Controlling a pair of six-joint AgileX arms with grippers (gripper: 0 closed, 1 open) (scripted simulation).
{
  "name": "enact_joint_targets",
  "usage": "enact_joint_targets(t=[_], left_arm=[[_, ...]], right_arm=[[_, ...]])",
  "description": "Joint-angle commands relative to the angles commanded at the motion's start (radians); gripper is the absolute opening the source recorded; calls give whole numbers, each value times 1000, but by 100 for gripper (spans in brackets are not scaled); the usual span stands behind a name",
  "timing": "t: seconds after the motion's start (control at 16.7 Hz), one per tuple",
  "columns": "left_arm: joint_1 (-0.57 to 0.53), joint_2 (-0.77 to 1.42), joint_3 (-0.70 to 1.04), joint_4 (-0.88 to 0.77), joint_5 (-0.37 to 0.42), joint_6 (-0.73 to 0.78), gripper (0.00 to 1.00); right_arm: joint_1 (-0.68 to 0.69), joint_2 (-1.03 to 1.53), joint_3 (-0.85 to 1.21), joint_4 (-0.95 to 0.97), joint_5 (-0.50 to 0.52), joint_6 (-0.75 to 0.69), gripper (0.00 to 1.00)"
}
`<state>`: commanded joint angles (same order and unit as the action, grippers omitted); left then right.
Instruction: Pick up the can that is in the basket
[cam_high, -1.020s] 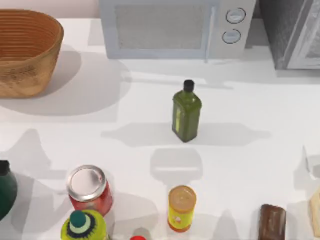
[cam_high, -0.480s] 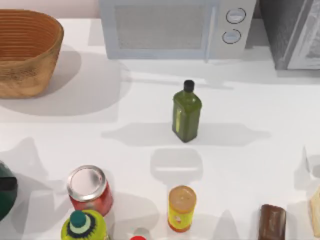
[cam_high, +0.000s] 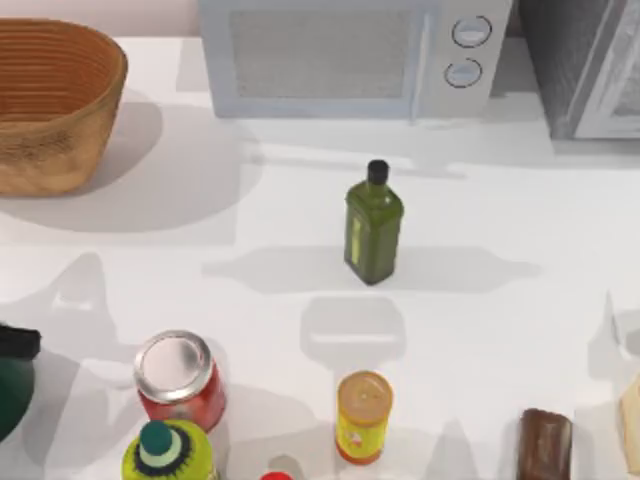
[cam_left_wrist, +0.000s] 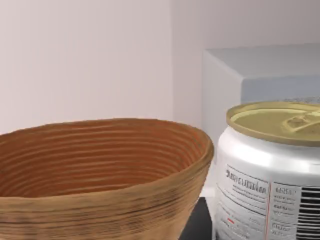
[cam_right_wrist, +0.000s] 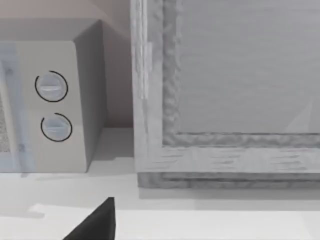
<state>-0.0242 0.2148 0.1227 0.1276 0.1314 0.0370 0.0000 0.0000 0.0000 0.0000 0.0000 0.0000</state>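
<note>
In the top view, the basket (cam_high: 55, 100) is cut off by the left edge, so we cannot see its floor. In the left wrist view, its near wall (cam_left_wrist: 100, 200) hides its interior floor. The can (cam_left_wrist: 272, 170) is cut off by the right and bottom edges there; its small print is illegible to us. The dark green object (cam_high: 15, 385) is cut by the left edge. The brown packet (cam_high: 545, 445) and the yellow-green bottle (cam_high: 170, 455) run off the bottom edge.
</note>
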Motion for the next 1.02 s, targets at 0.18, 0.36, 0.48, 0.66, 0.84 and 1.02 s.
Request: enact_joint_targets(t=[0.18,0.36,0.48,0.66,0.84,1.02], left_arm=[[-28,227,114,131,144,28,0],[-64,506,250,287,320,55,0],[-88,710,349,401,446,71,0],[-121,1029,500,576,641,93,0],[-149,1347,643,747,829,108,0],[-167,1646,770,901,1000,112,0]], right_arm=[[0,0,0,0,0,0,100],[0,0,0,0,0,0,100],[0,0,0,0,0,0,100],[0,0,0,0,0,0,100],[0,0,0,0,0,0,100],[0,0,0,0,0,0,100]])
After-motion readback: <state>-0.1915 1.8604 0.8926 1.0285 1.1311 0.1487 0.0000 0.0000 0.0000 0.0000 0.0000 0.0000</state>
